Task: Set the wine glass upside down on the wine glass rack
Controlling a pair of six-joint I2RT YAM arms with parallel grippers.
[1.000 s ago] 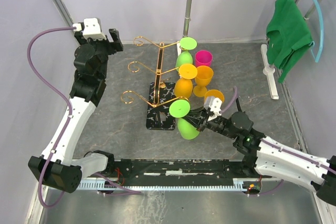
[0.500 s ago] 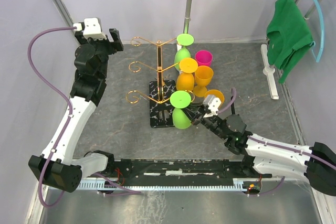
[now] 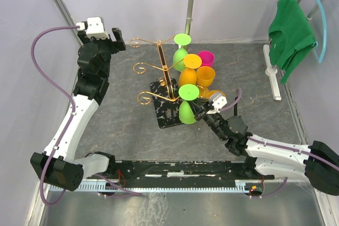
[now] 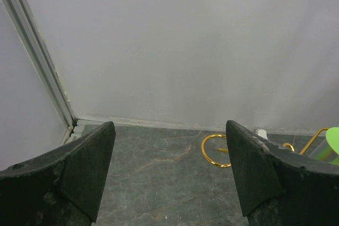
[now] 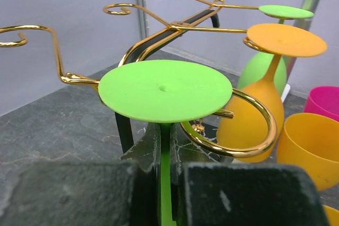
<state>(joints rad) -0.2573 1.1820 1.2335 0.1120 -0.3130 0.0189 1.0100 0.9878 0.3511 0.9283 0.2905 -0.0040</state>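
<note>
My right gripper (image 3: 203, 114) is shut on the stem of a green wine glass (image 3: 186, 110) and holds it upside down, foot disc on top. In the right wrist view the fingers (image 5: 148, 154) pinch the green stem just under the foot (image 5: 165, 89). The foot lies over the edge of a curled gold arm (image 5: 249, 133) of the wine glass rack (image 3: 163, 72); I cannot tell whether the stem is inside the loop. The rack's black marbled base (image 3: 166, 116) sits mid-table. My left gripper (image 3: 113, 39) is open and empty, raised at the back left, with one gold curl (image 4: 214, 151) beyond it.
An orange glass (image 3: 186, 80) and another green glass (image 3: 181, 55) hang upside down on the rack. A pink cup (image 3: 206, 58) and orange cups (image 3: 206, 76) stand right of it. A white pole stand (image 3: 189, 9) and hanging green cloth (image 3: 288, 30) are at the back.
My right gripper has carried the green glass across toward the rack's lower right arm. The rack has turned and shifted a little. The left arm has barely moved.
</note>
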